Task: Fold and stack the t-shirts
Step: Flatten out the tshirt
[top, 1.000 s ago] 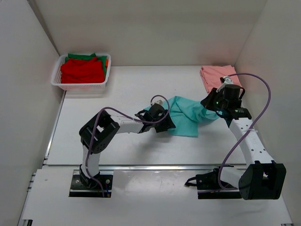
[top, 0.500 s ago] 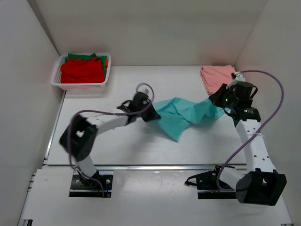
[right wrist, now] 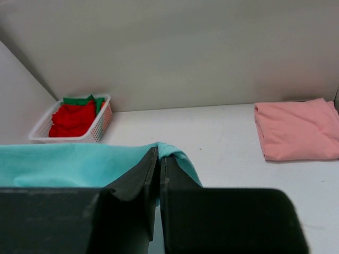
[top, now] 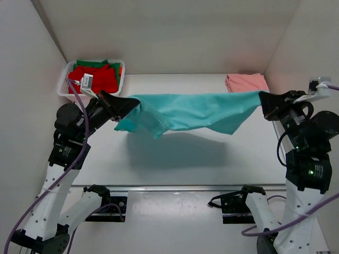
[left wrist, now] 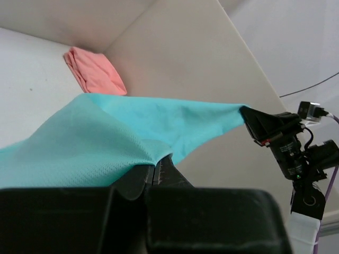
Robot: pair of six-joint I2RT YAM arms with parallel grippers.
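1. Left gripper (top: 126,103) is clenched on one end of the teal t-shirt (top: 190,111).
2. Right gripper (top: 263,100) pinches the other end, and the cloth hangs stretched between them, above the bench (top: 159,159).
3. Folded pink t-shirt (top: 246,82) lies just behind the right gripper.

**A:** What gets picked up by the right wrist cam?

**B:** The teal t-shirt (right wrist: 69,166) is pinched in the closed right end effector (right wrist: 159,154). A folded salmon pink t-shirt (right wrist: 296,129) is laid on the bench (right wrist: 212,132), right side. A red t-shirt (right wrist: 74,119) and a green t-shirt (right wrist: 77,100) are piled in the white basket (right wrist: 58,138), far left.
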